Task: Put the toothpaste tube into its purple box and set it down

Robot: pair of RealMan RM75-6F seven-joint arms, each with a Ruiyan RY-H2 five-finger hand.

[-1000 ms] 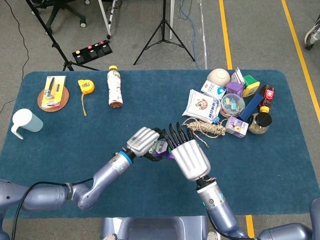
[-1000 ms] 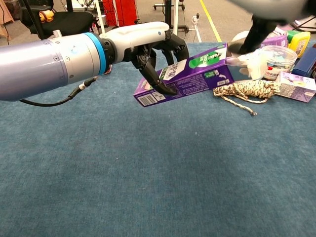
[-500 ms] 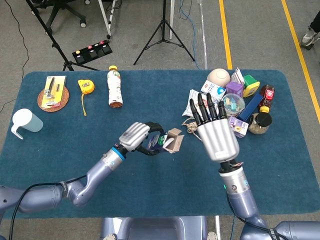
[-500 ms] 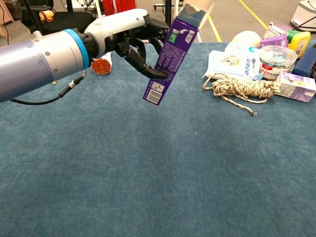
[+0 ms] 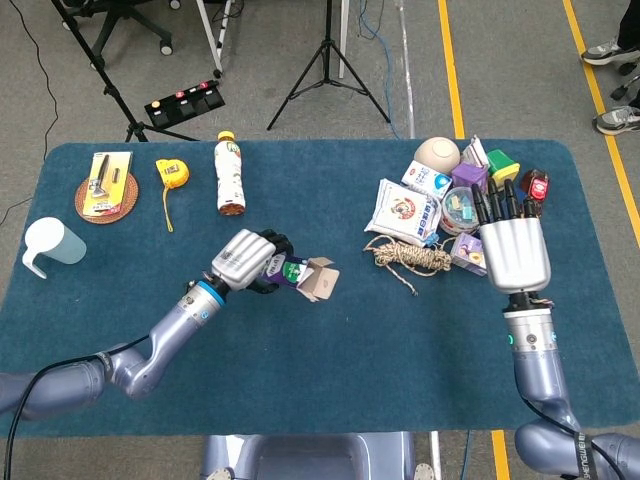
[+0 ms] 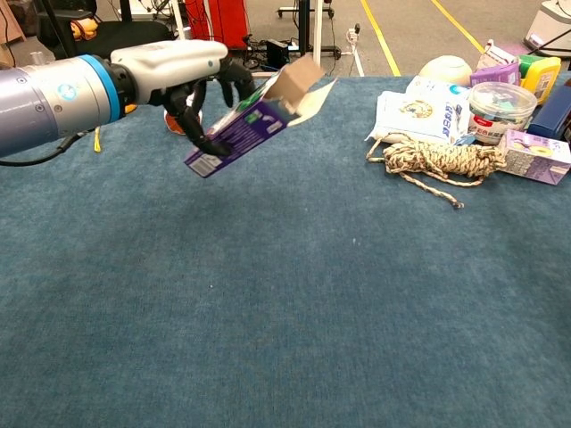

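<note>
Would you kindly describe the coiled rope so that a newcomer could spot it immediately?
Look at the blue cloth table, toward the cluster of clutter on its right side. At that cluster's near-left edge, just in front of the white flour-style bag, lies the beige braided rope bundle. It is the only fibrous, unpackaged item there.

This looks like a robotics lab or test studio. The blue-carpeted surface (image 5: 300, 350) stands on a grey floor marked with yellow tape lines (image 5: 450, 70), with a black tripod (image 5: 327, 60), an office chair (image 5: 125, 20), a floor power strip (image 5: 185, 103) and loose cables (image 5: 30, 50) behind it. Mixed household props (image 5: 460, 200) lie heaped at one end.
</note>
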